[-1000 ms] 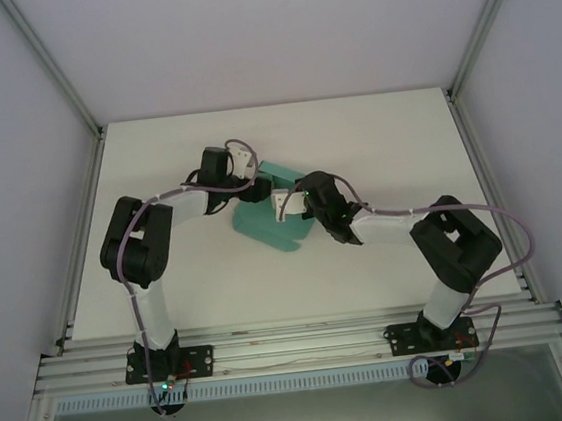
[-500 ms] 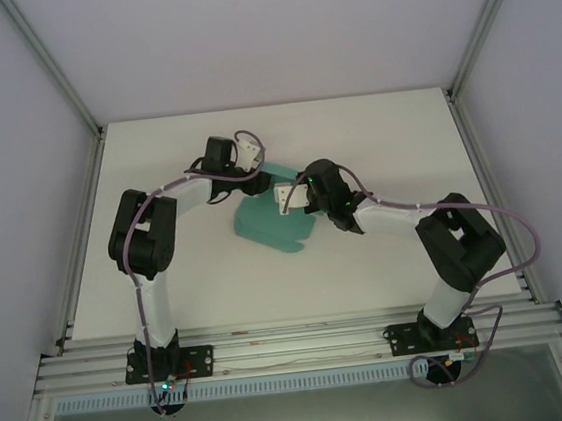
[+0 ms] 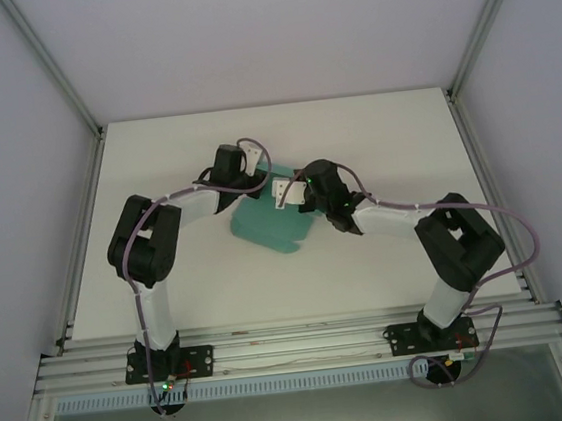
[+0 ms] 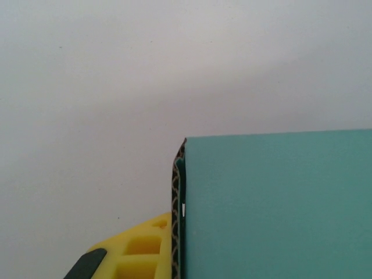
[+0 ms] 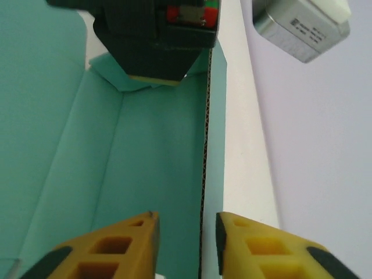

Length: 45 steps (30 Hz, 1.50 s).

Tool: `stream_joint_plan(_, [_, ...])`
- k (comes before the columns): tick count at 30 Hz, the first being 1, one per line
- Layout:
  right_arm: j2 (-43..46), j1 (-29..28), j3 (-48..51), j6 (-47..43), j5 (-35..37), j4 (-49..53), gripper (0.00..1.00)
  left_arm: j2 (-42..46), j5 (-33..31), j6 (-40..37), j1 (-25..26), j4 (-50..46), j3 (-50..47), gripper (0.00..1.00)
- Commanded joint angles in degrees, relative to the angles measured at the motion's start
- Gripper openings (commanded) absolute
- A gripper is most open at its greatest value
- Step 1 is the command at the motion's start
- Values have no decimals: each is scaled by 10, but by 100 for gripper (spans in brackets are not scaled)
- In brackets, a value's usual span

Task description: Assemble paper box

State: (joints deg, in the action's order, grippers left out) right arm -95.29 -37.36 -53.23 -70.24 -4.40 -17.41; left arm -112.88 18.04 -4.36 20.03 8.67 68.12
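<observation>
Two grips on the paper box (image 3: 268,232) wall: left end effector (image 5: 154,75) clamped on it, right end effector (image 5: 186,221) parted astride. I judge we're mid wall-fold; next move needs a firm crease.

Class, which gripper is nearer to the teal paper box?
Left. The left gripper is shut on a wall edge of the paper box. The right gripper is open, its fingers loosely straddling another wall.
</observation>
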Motion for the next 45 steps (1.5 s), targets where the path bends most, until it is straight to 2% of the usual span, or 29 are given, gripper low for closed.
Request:
stream_joint_plan(1, [51, -1, -1, 101, -26, 26, 50, 23, -36, -4, 6, 5, -28, 0])
stream_joint_plan(5, [113, 9, -9, 187, -89, 73, 72, 49, -11, -8, 12, 25, -57, 0])
stream_joint_plan(7, [139, 15, -19, 237, -109, 101, 80, 59, -4, -9, 19, 47, -75, 0])
stream_joint_plan(8, [149, 20, -22, 259, -117, 113, 81, 62, 3, -11, 23, 56, -84, 0])
stream_joint_plan(10, [164, 30, -25, 340, -120, 110, 89, 69, 10, -7, 34, 82, -103, 0])
stream_joint_plan(11, [168, 35, -29, 373, -115, 116, 90, 74, 12, -7, 40, 99, -117, 0])
stream_joint_plan(15, [145, 59, -66, 542, -47, 172, 94, 85, 10, -7, 61, 179, -170, 0])
stream_joint_plan(19, [94, 67, -107, 600, -101, 261, 94, 83, 9, -21, 76, 192, -188, 0])
stream_joint_plan(22, [48, 71, -144, 669, -78, 317, 91, 83, 17, -22, 80, 216, -204, 0])
stream_joint_plan(27, [-8, 73, -147, 689, -144, 308, 86, 68, 22, -15, 83, 246, -214, 2])
stream_joint_plan(30, [-46, 73, -168, 698, -154, 321, 82, 59, 14, -14, 84, 245, -209, 2])
stream_joint_plan(34, [-84, 73, -174, 705, -160, 333, 74, 61, 3, -7, 84, 253, -219, 13])
stream_joint_plan(37, [-96, 73, -161, 714, -150, 334, 72, 62, -33, 5, 84, 222, -219, 16])
stream_joint_plan(43, [-74, 73, -115, 713, -153, 309, 69, 78, -63, 33, 81, 217, -245, 29])
stream_joint_plan(45, [-63, 69, -105, 696, -161, 305, 69, 84, -68, 39, 81, 225, -250, 30])
